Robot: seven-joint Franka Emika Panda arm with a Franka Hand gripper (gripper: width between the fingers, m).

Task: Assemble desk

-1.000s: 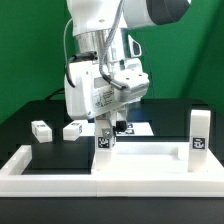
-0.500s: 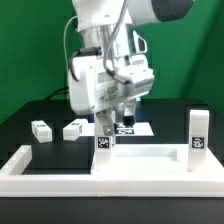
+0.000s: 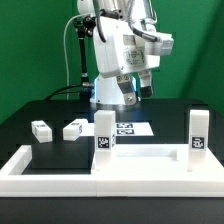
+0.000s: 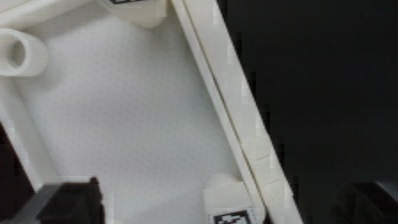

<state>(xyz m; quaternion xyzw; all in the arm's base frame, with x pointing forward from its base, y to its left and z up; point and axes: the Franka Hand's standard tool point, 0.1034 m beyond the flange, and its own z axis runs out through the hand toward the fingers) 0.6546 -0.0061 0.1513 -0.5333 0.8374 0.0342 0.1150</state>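
The white desk tabletop (image 3: pixel 146 157) lies upside down against the front wall. Two legs stand upright in it, one at its left corner (image 3: pixel 104 131) and one at its right corner (image 3: pixel 198 131). Two loose legs (image 3: pixel 41 130) (image 3: pixel 73 129) lie on the black table at the exterior view's left. My gripper (image 3: pixel 142 86) hangs open and empty, high above the tabletop and behind the left standing leg. In the wrist view the tabletop (image 4: pixel 107 120), its raised rim, a round screw hole (image 4: pixel 15 55) and a standing leg (image 4: pixel 233 198) show far below my spread gripper (image 4: pixel 228 205).
The long low white wall (image 3: pixel 22 165) with turned-up ends runs along the table front. The marker board (image 3: pixel 128 128) lies flat behind the tabletop. A green backdrop stands behind the arm.
My gripper has let go of the left standing leg and risen up and toward the exterior view's right. The leg stays upright in the tabletop.
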